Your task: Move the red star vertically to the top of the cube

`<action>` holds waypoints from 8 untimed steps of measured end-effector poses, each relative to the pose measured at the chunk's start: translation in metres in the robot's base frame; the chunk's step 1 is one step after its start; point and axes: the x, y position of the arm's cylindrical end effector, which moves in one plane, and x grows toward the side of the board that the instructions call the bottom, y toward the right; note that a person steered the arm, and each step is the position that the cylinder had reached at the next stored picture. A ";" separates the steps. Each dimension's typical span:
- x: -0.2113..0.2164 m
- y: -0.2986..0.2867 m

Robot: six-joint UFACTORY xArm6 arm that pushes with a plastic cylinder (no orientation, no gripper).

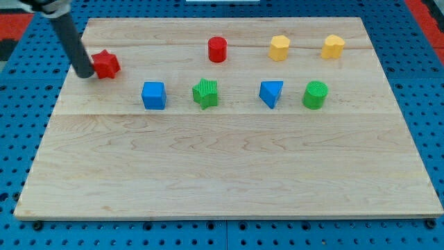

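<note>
Red star (106, 64) near wooden board's (229, 180) left edge, touching my tip (84, 74) on its left, no claw fitted; blue cube (153, 95) down-right, apart; ribbed green star (205, 93), red cylinder (218, 49) beyond; bare planks below.

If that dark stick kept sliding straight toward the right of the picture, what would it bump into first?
My tip sits right at the red star's left edge, so the star comes first. Beyond it, the red cylinder lies roughly in that line, though depth is hard to judge.
</note>
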 end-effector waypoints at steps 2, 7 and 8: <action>-0.026 0.058; -0.039 0.076; -0.030 0.076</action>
